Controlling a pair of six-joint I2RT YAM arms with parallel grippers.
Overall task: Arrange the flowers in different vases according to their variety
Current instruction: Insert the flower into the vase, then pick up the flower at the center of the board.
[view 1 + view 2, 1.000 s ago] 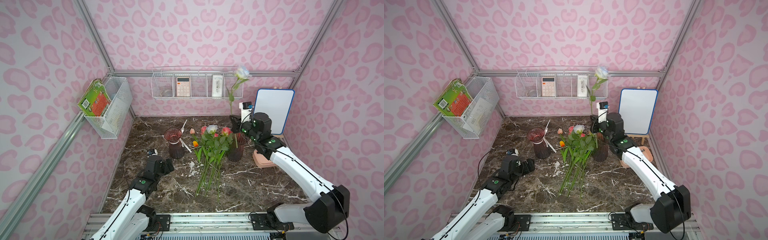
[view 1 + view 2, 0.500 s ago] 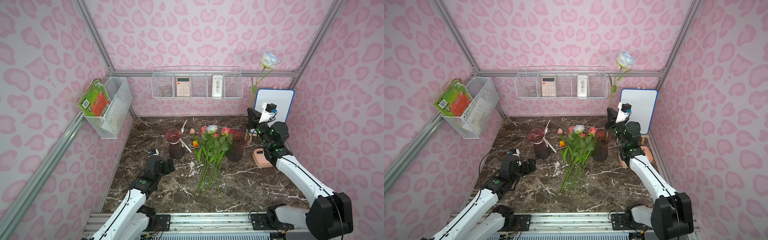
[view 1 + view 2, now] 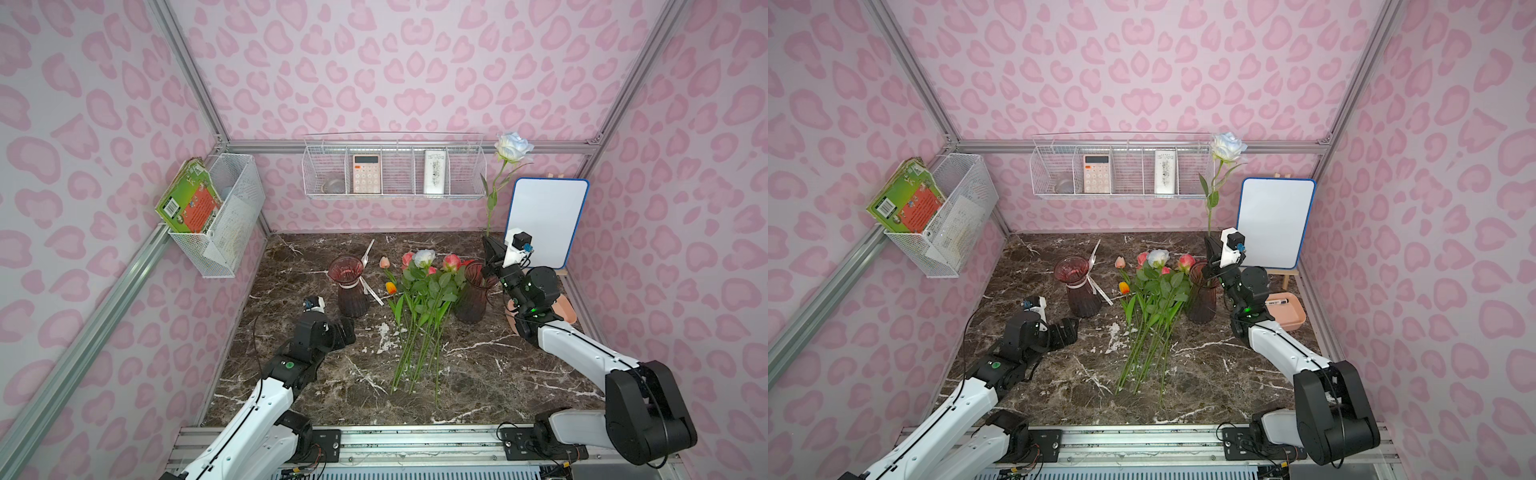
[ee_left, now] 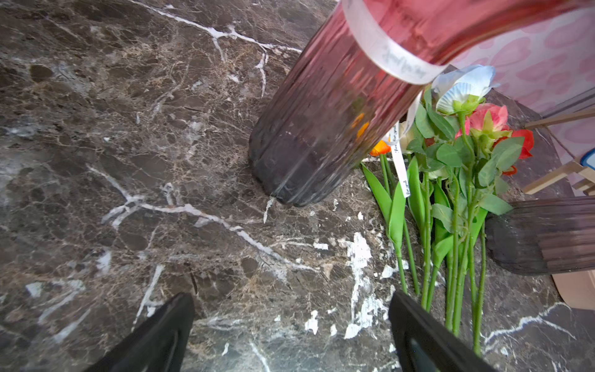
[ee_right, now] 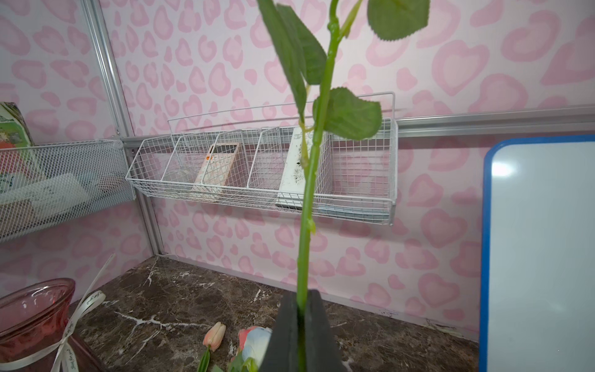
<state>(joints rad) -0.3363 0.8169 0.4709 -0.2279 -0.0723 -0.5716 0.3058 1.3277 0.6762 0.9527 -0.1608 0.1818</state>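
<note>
Right of centre in both top views, my right gripper point(image 3: 489, 242) point(image 3: 1209, 245) is clamped on the green stem of a white rose point(image 3: 513, 147) point(image 3: 1227, 148). The rose stands upright, its bloom level with the rail at the top of the back wall. Half a second ago the bloom stood further right, above the whiteboard point(image 3: 548, 220); it has since swung back left. The right wrist view shows the black fingers point(image 5: 286, 322) pinching the stem, with serrated broad leaves above them.

My left gripper point(image 3: 347, 328) point(image 4: 289, 309) has spread slightly wider over the last second. It is empty and sits low, just in front of the ribboned vase point(image 3: 351, 286).

- **Vases:** both are ribbed, translucent reddish-purple glass with flared rims. The plain vase point(image 3: 471, 297) stands just beside the right gripper.
- **Other flowers:** the bunch of roses and tulips point(image 3: 419, 299) lies flat between the vases, stems towards the bottom of the frame.
- **Surface and room:** a glossy brown marble tabletop point(image 3: 316, 374) with white veins. The walls are pink and heart-patterned, framed in aluminium. A white wire basket point(image 3: 395, 194) on the back wall holds a calculator point(image 3: 366, 172).
</note>
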